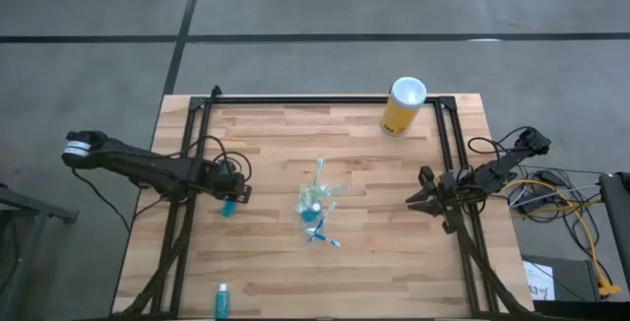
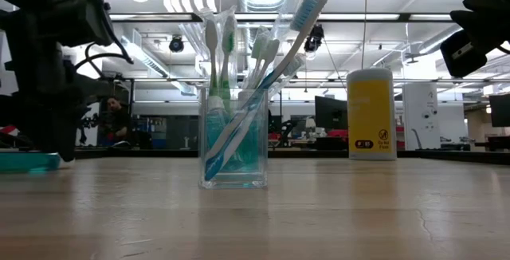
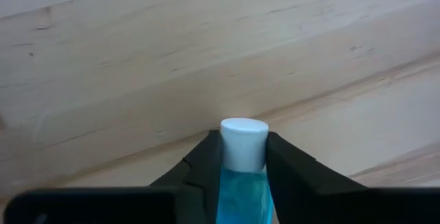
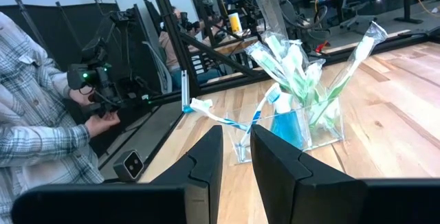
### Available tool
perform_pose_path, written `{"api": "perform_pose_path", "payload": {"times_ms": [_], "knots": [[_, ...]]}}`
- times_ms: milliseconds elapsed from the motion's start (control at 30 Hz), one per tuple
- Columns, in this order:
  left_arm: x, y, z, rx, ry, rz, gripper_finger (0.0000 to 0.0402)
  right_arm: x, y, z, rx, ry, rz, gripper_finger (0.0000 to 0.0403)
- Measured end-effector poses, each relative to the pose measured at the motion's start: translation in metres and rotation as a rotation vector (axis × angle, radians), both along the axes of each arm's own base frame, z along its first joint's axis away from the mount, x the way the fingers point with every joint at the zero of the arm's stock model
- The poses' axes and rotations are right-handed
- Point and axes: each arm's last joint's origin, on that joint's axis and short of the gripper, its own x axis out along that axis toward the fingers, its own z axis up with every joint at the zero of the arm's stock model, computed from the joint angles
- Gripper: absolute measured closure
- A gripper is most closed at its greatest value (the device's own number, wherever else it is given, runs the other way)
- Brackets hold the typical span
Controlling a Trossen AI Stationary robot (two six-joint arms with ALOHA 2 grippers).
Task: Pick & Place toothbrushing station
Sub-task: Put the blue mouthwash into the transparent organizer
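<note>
Teal tube in play: left gripper (image 1: 228, 201) is clamped on a small teal tube (image 3: 242, 176), white cap poking out past the fingertips (image 3: 206, 157), low over the left part of the wooden table (image 1: 394, 252).
Left arm: reaches in from the left edge, gripper just inside the left rail, well apart from the cup.
Spare tube (image 1: 222, 301): another teal, white-capped tube lies alone at the near edge, left of centre, nothing touching it.
Clear cup (image 2: 233, 140): right in the middle of the table, standing upright, see-through plastic, something teal showing inside it in the low view.
Toothbrushes (image 2: 263, 76): a bundle of white-green and white-blue ones stands in the cup, heads up and fanning out, several in clear wrappers; the blue-handled one leans across the others.
Loose brush (image 4: 220, 117): in the right wrist view a white-blue toothbrush sticks out sideways at the cup's side; whether it rests on the table I cannot tell.
Yellow cylinder (image 1: 403, 106): tall, white top, upright at the far edge, right of centre, well apart from the cup.
Right gripper (image 1: 421, 199): hovers at the right side of the table, pointing toward the cup, fingers close together with a narrow gap and nothing between them.
Person (image 4: 41, 128): plaid sleeve visible beyond the table, hand (image 4: 104, 122) on a dark device.
</note>
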Motion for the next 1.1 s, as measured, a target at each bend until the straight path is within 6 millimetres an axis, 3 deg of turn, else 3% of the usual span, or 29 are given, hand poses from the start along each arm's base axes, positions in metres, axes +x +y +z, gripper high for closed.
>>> {"api": "perform_pose_path", "payload": {"times_ms": [133, 633, 833, 1100], "knots": [[0.001, 0.0, 0.0, -0.001, -0.011, -0.003, 0.0318, 0.0, 0.0, 0.0, 0.0, 0.0, 0.0, 0.0327], [0.012, -0.001, 0.006, 0.019, -0.126, -0.052, 0.0316, 0.0, 0.0, 0.0, 0.0, 0.0, 0.0, 0.0327], [0.026, 0.0, 0.027, 0.116, -0.231, -0.11, 0.0317, 0.0, 0.0, 0.0, 0.0, 0.0, 0.0, 0.0327], [0.047, 0.0, 0.077, 0.342, -0.356, -0.223, 0.0317, 0.0, 0.0, 0.0, 0.0, 0.0, 0.0, 0.0327]]}}
